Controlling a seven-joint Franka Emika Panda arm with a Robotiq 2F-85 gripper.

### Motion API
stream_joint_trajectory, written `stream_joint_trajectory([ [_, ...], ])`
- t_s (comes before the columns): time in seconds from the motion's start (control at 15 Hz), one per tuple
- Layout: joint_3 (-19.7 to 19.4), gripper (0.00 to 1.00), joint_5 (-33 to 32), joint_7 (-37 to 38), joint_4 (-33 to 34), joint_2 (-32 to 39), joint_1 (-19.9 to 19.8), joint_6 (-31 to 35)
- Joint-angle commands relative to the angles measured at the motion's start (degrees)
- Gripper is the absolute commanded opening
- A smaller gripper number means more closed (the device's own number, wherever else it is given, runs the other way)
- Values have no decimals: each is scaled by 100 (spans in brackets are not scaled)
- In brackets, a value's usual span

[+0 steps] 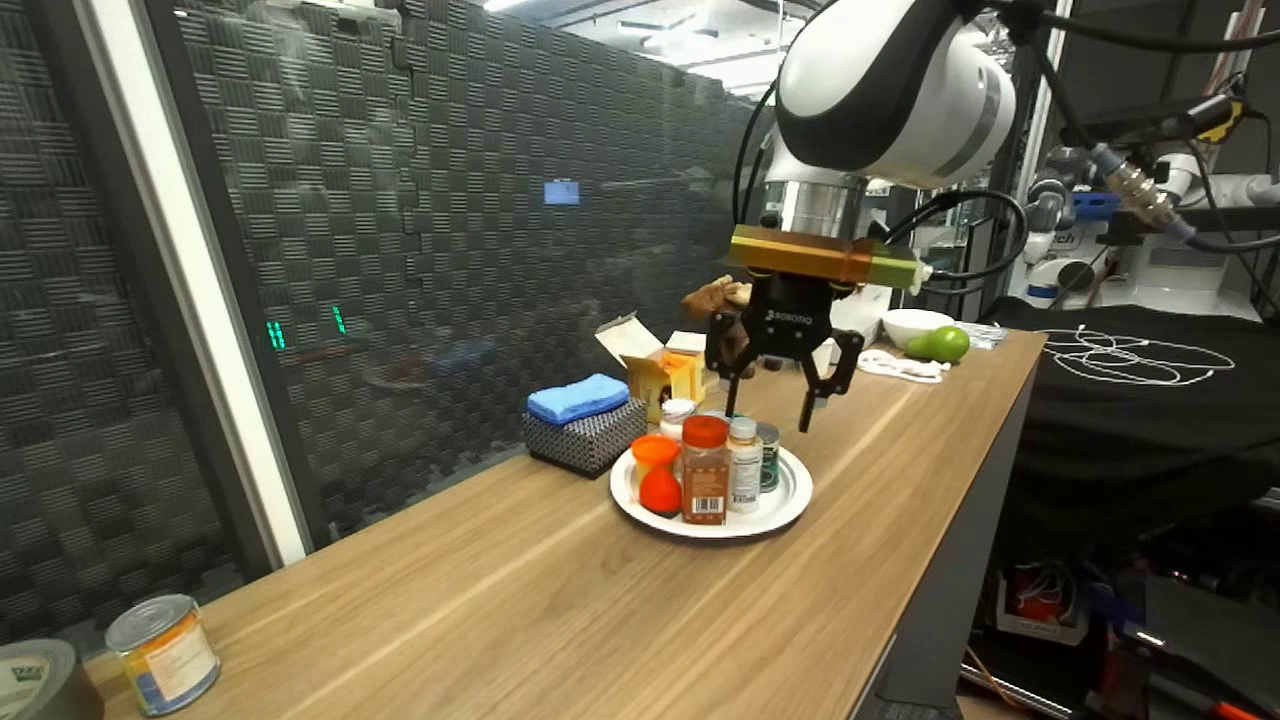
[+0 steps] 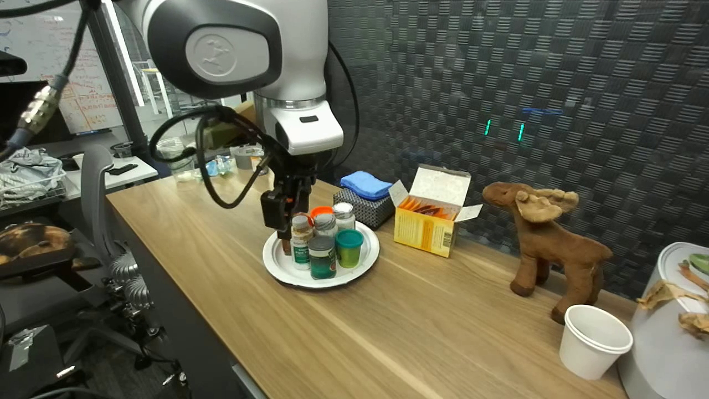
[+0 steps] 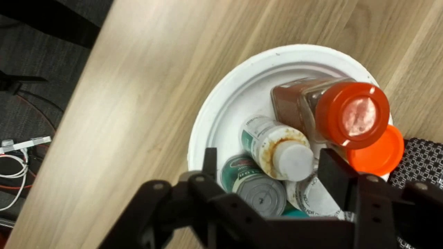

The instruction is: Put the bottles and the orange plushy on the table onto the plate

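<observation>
On the wooden table [image 1: 560, 600] lies the round white plate [image 1: 797, 495]. Crowded upright on it are several bottles: a red-capped one [image 1: 705, 478], a white-capped one [image 1: 746, 475], a grey-lidded green jar [image 2: 322, 261], a teal-lidded one [image 2: 349, 246] and more behind. A small round orange-red thing [image 1: 660, 492] rests beside the red-capped bottle; I cannot tell whether it is the orange plushy. My gripper [image 1: 768, 416] hangs above the plate, open and holding nothing. Between its spread fingers [image 3: 209, 162] the wrist view shows the white-capped bottle's top, with the clear-lidded jar partly hidden.
A patterned box [image 1: 588, 440] under a blue cloth [image 1: 578, 398] stands close to the plate. Beyond are an open yellow box [image 2: 425, 230], a brown moose plush [image 2: 559, 244] and white cups [image 2: 595, 341]. A can [image 1: 165, 655] stands near the tape roll [image 1: 45, 680].
</observation>
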Motion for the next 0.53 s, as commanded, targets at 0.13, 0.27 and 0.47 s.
stream_joint_trajectory([
  [0.13, 4, 100, -755, -135, -330, -1225, -15, -2120],
  [0.27, 91, 100, -1242, -57, -410, -1673, -38, -2802],
  [0.47, 144, 99, -1314, -165, -280, -1546, -98, -2986],
])
